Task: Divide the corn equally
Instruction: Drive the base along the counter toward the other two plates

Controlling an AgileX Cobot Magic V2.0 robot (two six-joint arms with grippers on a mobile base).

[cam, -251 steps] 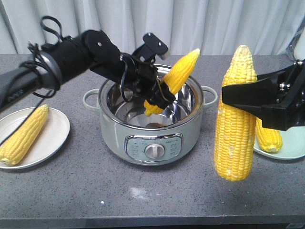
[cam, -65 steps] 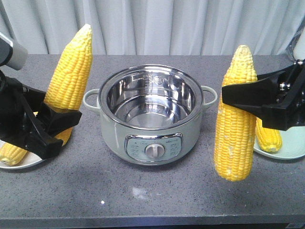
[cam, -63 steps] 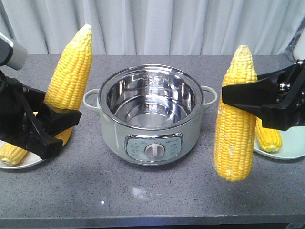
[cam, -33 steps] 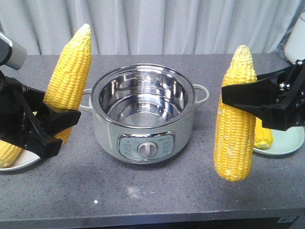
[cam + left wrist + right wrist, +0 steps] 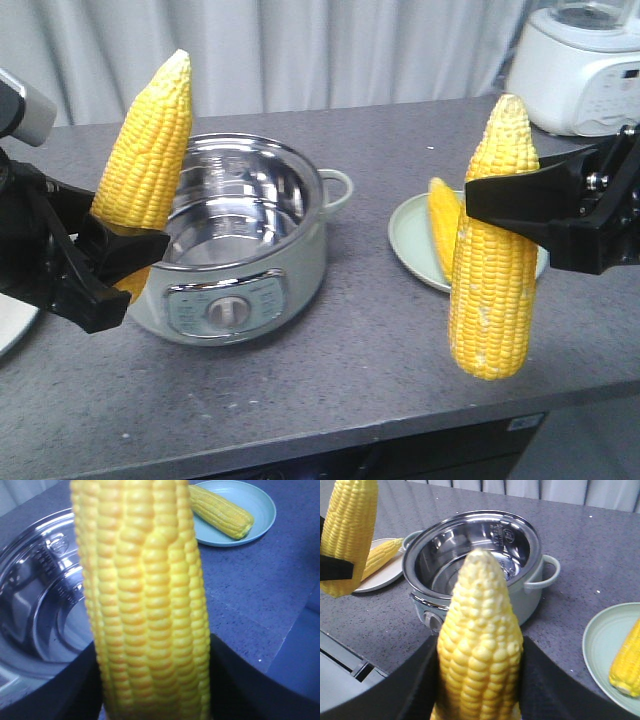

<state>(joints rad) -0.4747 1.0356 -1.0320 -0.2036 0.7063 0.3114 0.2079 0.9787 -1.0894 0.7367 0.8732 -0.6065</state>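
Two black hands each hold a cob upright over the grey speckled bench (image 5: 350,340). The left hand (image 5: 125,240) is clamped on the lower part of a tapered yellow corn cob (image 5: 150,150), pale tip up, just in front of the round steel-lined electric pot (image 5: 245,300). The right hand (image 5: 500,205) is clamped across the upper middle of a second yellow corn cob (image 5: 490,300), which hangs clear of the bench in front of the pale green round plate (image 5: 408,240). Gripping across the kernels with the cob vertical likely keeps it from swinging and lets it clear the pot's rim. The pot looks empty, so I judge both cobs are meant for plates. A third yellow cob (image 5: 443,225) lies on the green plate. A fourth yellow cob (image 5: 382,554) lies on the white round plate (image 5: 395,572), on the pot's far side from the green one. One more on each would make the shares even. A white blender base (image 5: 575,70) stands at the back, well apart.
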